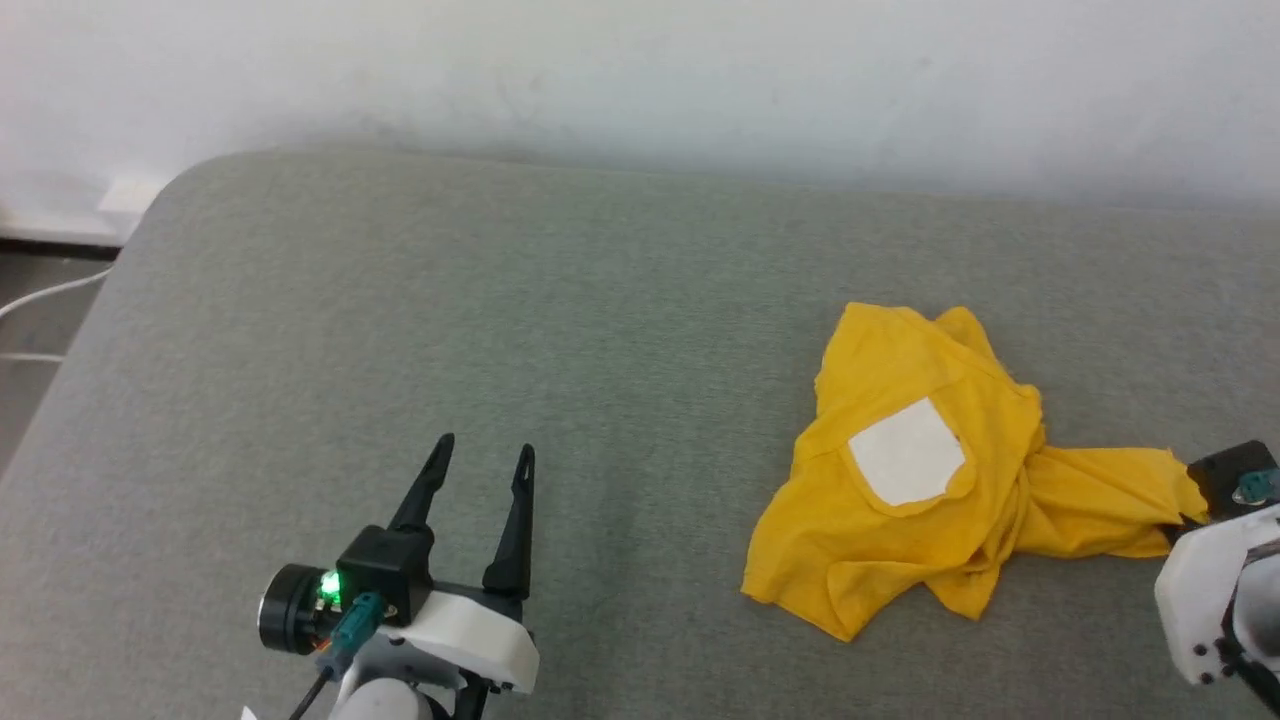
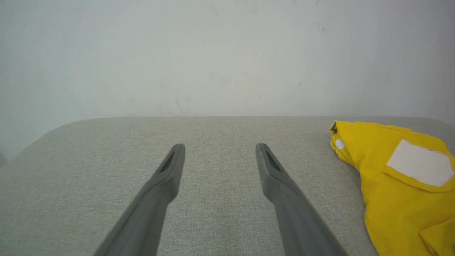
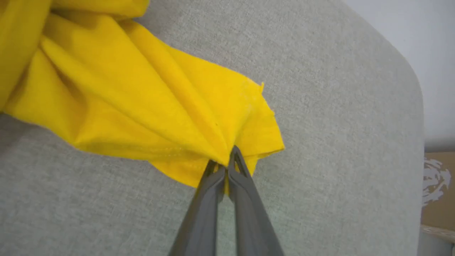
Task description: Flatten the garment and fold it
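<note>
The garment (image 1: 900, 540) is a mustard-yellow T-shirt, crumpled on the grey padded surface at the right, a white square patch (image 1: 908, 452) facing up. One stretched-out part of it runs right toward my right gripper (image 1: 1185, 515). In the right wrist view that gripper (image 3: 224, 164) is shut on a bunched edge of the garment (image 3: 142, 106), cloth pinched between its tips. My left gripper (image 1: 483, 458) stands open at the lower left, well apart from the shirt, with nothing between its fingers. The left wrist view shows the open gripper (image 2: 220, 151) and the garment (image 2: 398, 185) at the right.
The grey surface (image 1: 500, 320) has a rounded far-left corner and ends at a white wall (image 1: 640, 80). A white cable (image 1: 45, 295) lies on the floor beyond the left edge. A cardboard box (image 3: 437, 192) stands past the surface's right end.
</note>
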Available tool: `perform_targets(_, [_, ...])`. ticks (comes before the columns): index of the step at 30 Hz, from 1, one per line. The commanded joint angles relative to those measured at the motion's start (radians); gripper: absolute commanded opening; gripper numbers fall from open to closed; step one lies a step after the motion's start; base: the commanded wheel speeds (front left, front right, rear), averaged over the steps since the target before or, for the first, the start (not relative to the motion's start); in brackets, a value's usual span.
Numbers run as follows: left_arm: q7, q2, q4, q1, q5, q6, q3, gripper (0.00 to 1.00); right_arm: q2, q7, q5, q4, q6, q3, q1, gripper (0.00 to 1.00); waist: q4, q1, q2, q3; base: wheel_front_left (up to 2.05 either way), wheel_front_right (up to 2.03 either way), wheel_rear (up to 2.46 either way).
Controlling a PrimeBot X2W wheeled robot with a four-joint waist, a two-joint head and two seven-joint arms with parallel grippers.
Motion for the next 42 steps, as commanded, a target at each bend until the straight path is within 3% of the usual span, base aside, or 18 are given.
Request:
perform_targets(1, [-0.004, 0.0, 0.001, 0.005, 0.007, -0.007, -0.002, 1.0, 0.025, -0.009, -0.004, -0.016, -0.002, -0.009, 0.003, 1.0, -0.058, 0.0, 0.0, -0.014, 0.0, 0.0, 0.0])
perform_targets(6, [0.026, 0.0, 0.019, -0.009, 0.006, -0.04, -0.039, 1.0, 0.146, -0.068, -0.04, -0.166, -0.002, -0.135, 0.076, 1.0, -0.114, 0.0, 0.0, -0.014, 0.0, 0.0, 0.0])
perform_targets(9, [0.096, -0.009, 0.018, -0.011, 0.002, -0.063, -0.082, 1.0, 0.212, -0.091, -0.06, -0.281, -0.002, -0.191, 0.125, 1.0, -0.147, 0.0, 0.0, -0.012, 0.0, 0.0, 0.0])
perform_targets(15, [0.302, -0.032, 0.004, -0.025, -0.028, -0.161, -0.204, 1.0, 0.342, -0.116, -0.087, -0.461, -0.002, -0.277, 0.216, 1.0, -0.208, 0.0, 0.0, 0.007, 0.0, 0.0, 0.0])
perform_targets(22, [0.448, -0.056, 0.054, -0.09, -0.045, -0.198, -0.269, 1.0, 0.414, -0.128, -0.148, -0.479, -0.002, -0.3, 0.249, 1.0, -0.271, 0.0, 0.0, 0.046, 0.0, 0.0, 0.0])
perform_targets(29, [0.45, -0.062, 0.168, -0.163, -0.027, -0.201, -0.283, 1.0, 0.442, -0.154, -0.167, -0.452, -0.002, -0.303, 0.244, 1.0, -0.312, 0.0, 0.0, 0.091, 0.0, 0.0, 0.0])
perform_targets(33, [0.442, -0.075, 0.22, -0.171, -0.06, -0.232, -0.321, 1.0, 0.452, -0.166, -0.174, -0.429, -0.002, -0.308, 0.239, 1.0, -0.318, 0.0, 0.0, 0.1, 0.0, 0.0, 0.0])
perform_targets(34, [0.433, -0.081, 0.221, -0.17, -0.078, -0.238, -0.328, 0.48, 0.453, -0.168, -0.176, -0.422, -0.002, -0.312, 0.239, 1.0, -0.314, 0.0, 0.0, 0.1, 0.0, 0.0, 0.0])
perform_targets(35, [0.424, -0.084, 0.221, -0.17, -0.093, -0.242, -0.336, 0.05, 0.454, -0.171, -0.179, -0.415, -0.002, -0.317, 0.24, 1.0, -0.309, 0.0, 0.0, 0.097, 0.0, 0.0, 0.0])
perform_targets(36, [0.414, -0.085, 0.218, -0.17, -0.105, -0.245, -0.345, 0.0, 0.455, -0.172, -0.183, -0.408, -0.002, -0.322, 0.242, 1.0, -0.303, 0.0, 0.0, 0.092, 0.0, 0.0, 0.0])
perform_targets(40, [0.328, -0.085, 0.172, -0.172, -0.152, -0.249, -0.321, 0.0, 0.456, -0.172, -0.194, -0.385, -0.002, -0.334, 0.25, 1.0, -0.269, 0.0, 0.0, 0.059, 0.0, 0.0, 0.0])
perform_targets(42, [0.274, -0.087, 0.134, -0.166, -0.186, -0.23, -0.268, 0.0, 0.455, -0.171, -0.195, -0.378, -0.002, -0.335, 0.255, 1.0, -0.247, 0.0, 0.0, 0.038, 0.0, 0.0, 0.0])
